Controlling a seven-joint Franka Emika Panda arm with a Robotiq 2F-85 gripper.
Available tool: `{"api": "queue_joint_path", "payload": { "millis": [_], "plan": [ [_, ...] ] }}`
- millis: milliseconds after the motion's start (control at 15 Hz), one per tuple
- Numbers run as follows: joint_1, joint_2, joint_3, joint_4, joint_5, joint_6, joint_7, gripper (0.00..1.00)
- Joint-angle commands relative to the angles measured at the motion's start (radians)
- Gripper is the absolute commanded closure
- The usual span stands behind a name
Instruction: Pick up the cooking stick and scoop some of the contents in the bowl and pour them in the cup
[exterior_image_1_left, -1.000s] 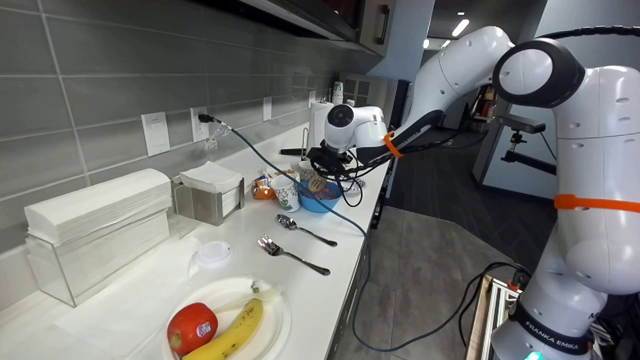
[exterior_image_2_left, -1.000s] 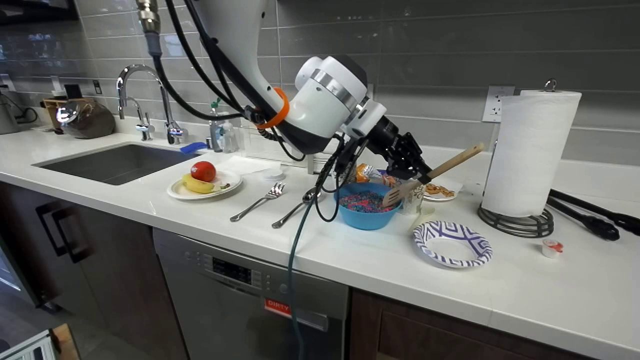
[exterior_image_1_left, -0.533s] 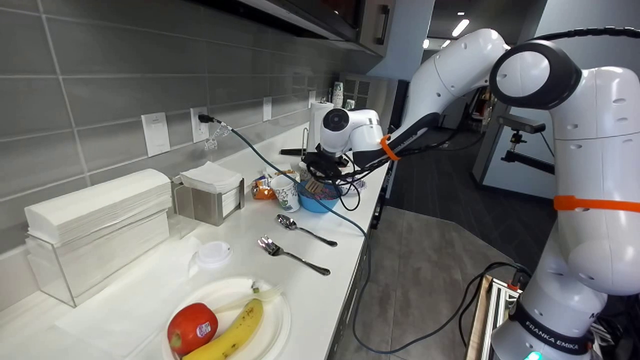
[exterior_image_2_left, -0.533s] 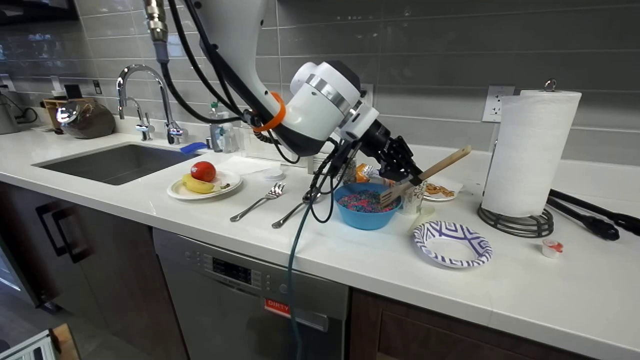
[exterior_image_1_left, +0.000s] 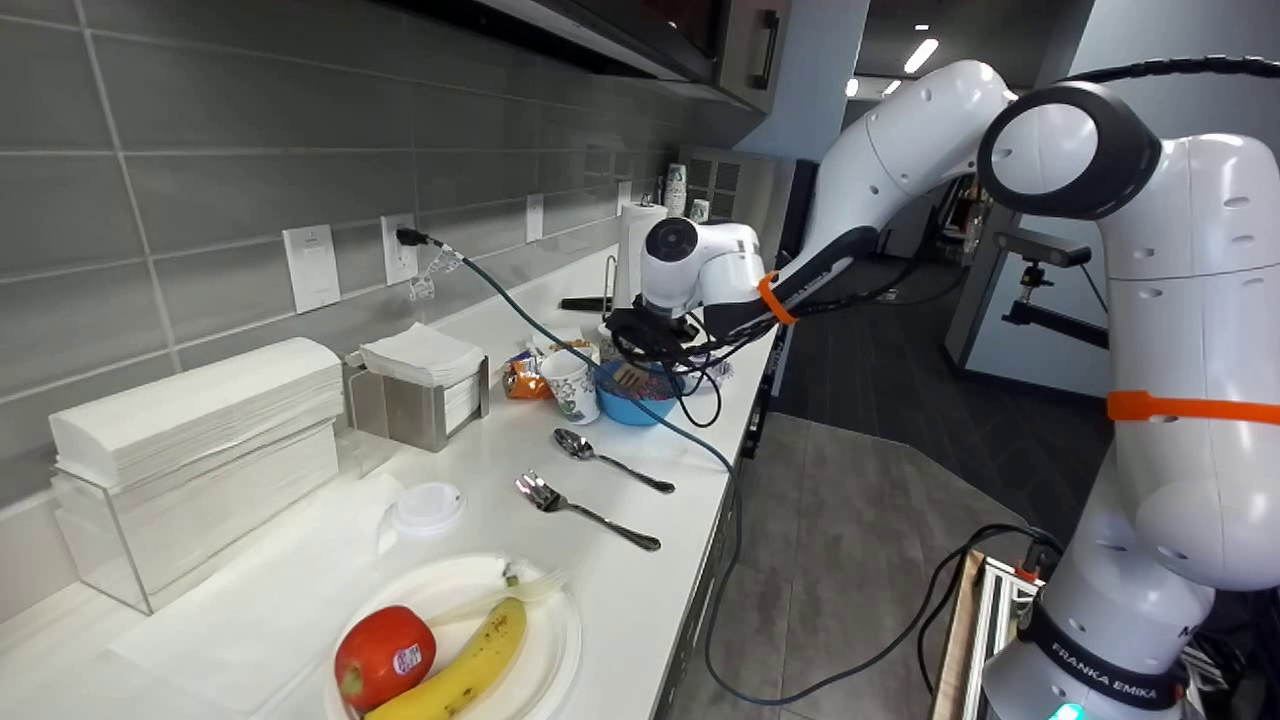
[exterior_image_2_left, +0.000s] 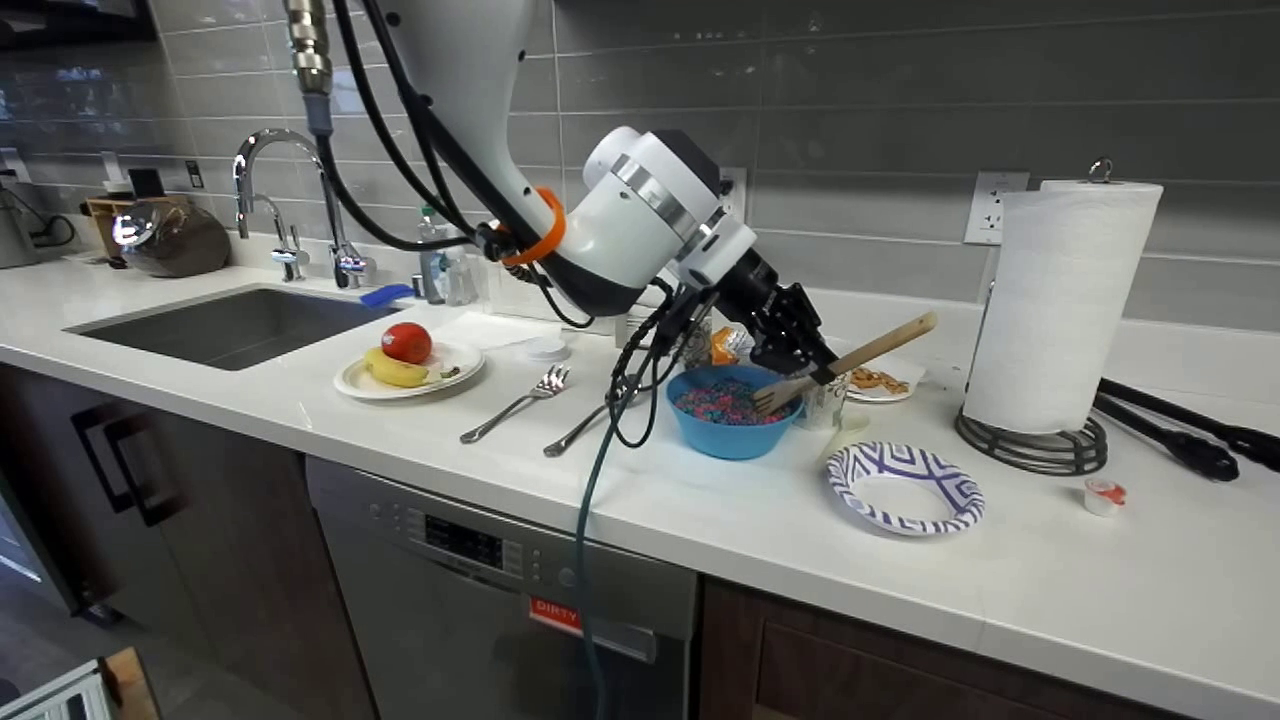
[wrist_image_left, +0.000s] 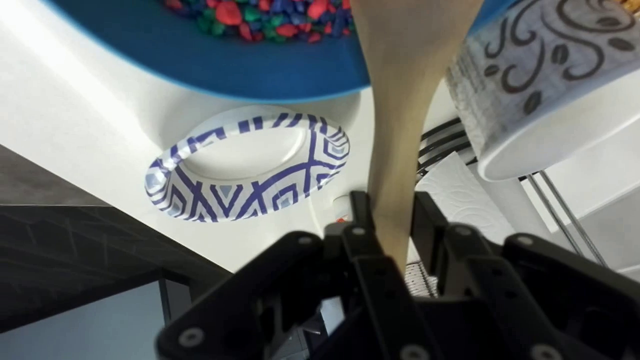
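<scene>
While my pincer (wrist_image_left: 393, 210) grips the cooking stick (wrist_image_left: 400, 110) partway along, the stick tilts into the blue bowl (exterior_image_2_left: 730, 440), its slotted end at the red, blue and green bits (exterior_image_2_left: 715, 402) inside. One patterned cup (wrist_image_left: 540, 75) and another cup (exterior_image_1_left: 571, 392) stand just beside the bowl, tightening my room there. Before the bowl, a white strip of counter (exterior_image_2_left: 760, 512) runs to the front edge; on one side of the bowl lie a spoon (exterior_image_1_left: 615, 463) and fork (exterior_image_1_left: 585, 511), opposite them a patterned plate (exterior_image_2_left: 848, 488). Lower than the bowl, the dishwasher (exterior_image_2_left: 460, 610) tag (exterior_image_2_left: 555, 614) reads "DIRTY"; well apart from it, my arm (exterior_image_1_left: 1190, 330) says "FRANKA EMIKA" at its base.
</scene>
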Motion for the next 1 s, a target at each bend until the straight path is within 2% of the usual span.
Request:
{"api": "queue_joint_path", "payload": {
  "millis": [0,267,800,867,933],
  "plan": [
    [-0.022,-0.030,0.004,-0.062,0.073,0.049,-0.030,0.94],
    [-0.049,-0.056,-0.003,-0.106,0.153,0.115,-0.056,0.94],
    [-0.091,-0.123,-0.038,-0.225,0.382,0.278,-0.207,0.94],
    [-0.127,-0.133,-0.006,-0.240,0.394,0.287,-0.220,0.94],
    [-0.136,-0.144,-0.006,-0.256,0.419,0.297,-0.242,0.94]
  ]
}}
